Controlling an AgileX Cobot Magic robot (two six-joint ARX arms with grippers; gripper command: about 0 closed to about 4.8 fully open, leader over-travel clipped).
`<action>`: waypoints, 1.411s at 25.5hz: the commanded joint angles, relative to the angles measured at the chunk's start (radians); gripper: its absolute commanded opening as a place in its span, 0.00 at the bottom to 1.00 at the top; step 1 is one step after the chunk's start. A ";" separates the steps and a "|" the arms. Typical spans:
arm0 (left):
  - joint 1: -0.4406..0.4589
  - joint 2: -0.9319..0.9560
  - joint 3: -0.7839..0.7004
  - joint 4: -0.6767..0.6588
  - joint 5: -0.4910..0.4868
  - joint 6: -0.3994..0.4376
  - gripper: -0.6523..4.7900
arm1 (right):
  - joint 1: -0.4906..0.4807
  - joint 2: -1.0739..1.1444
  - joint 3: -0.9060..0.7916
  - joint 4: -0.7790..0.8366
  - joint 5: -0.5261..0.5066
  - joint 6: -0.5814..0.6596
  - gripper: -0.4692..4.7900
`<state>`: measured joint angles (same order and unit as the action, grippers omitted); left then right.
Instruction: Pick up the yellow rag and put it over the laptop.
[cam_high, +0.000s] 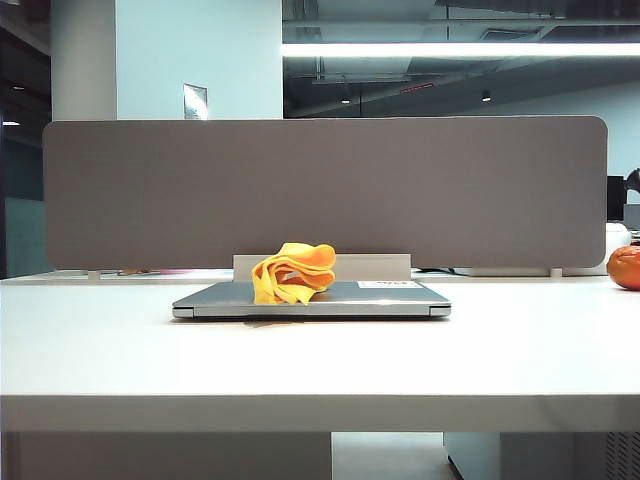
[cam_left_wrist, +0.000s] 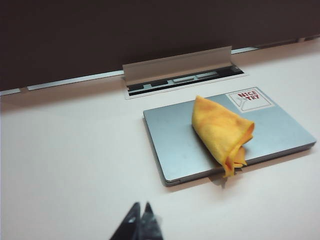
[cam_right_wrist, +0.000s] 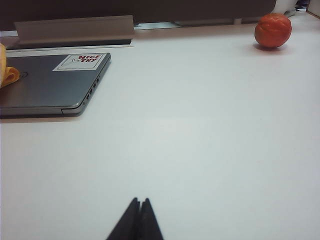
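— Rag first: where is it lying?

— Yellow rag (cam_high: 293, 274) is sitting bunched on the lid of the laptop (cam_high: 390, 298), at the centre of the exterior view, left of the lid's middle. In the left wrist view the yellow rag (cam_left_wrist: 222, 131) is lying folded, with one tip hanging just past the front edge of the laptop (cam_left_wrist: 177, 145). The white sticker (cam_left_wrist: 248, 98) is showing bare beside it.

— So is it covering the laptop?

— Only a narrow part. Most of the grey lid is showing on both sides. I am judging the task as placed but not spread.

— Which way is its long axis running?

— In the left wrist view it is running from the upper middle of the lid down towards the lower right, slanting to the front edge.

— And the pincers?

— Left pincer (cam_left_wrist: 140, 209) is showing at the bottom of its view with tips together, holding nothing, well apart from the rag, which is lying up and to the right of it. Right pincer (cam_right_wrist: 139, 202) is also closed and empty above bare bench (cam_right_wrist: 210, 130); only a sliver of rag (cam_right_wrist: 6, 72) is peeking in at its far left, with the orange fruit (cam_right_wrist: 272, 30) upper right.

— Nearer arm?

— I am judging the left nearer to the rag; neither arm is appearing in the exterior view.
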<state>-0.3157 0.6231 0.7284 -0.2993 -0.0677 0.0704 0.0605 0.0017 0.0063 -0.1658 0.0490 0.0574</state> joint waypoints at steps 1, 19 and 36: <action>0.000 -0.064 -0.033 -0.028 0.008 -0.010 0.11 | 0.000 -0.002 -0.004 -0.012 0.001 -0.005 0.09; -0.001 -0.354 -0.192 -0.114 0.011 -0.085 0.11 | 0.000 -0.002 -0.004 -0.018 0.001 -0.005 0.09; 0.336 -0.518 -0.646 0.420 0.134 -0.105 0.11 | 0.000 -0.002 -0.004 -0.018 0.001 -0.005 0.09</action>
<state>0.0193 0.1162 0.0917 0.0978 0.0711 -0.0277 0.0608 0.0013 0.0063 -0.1936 0.0490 0.0551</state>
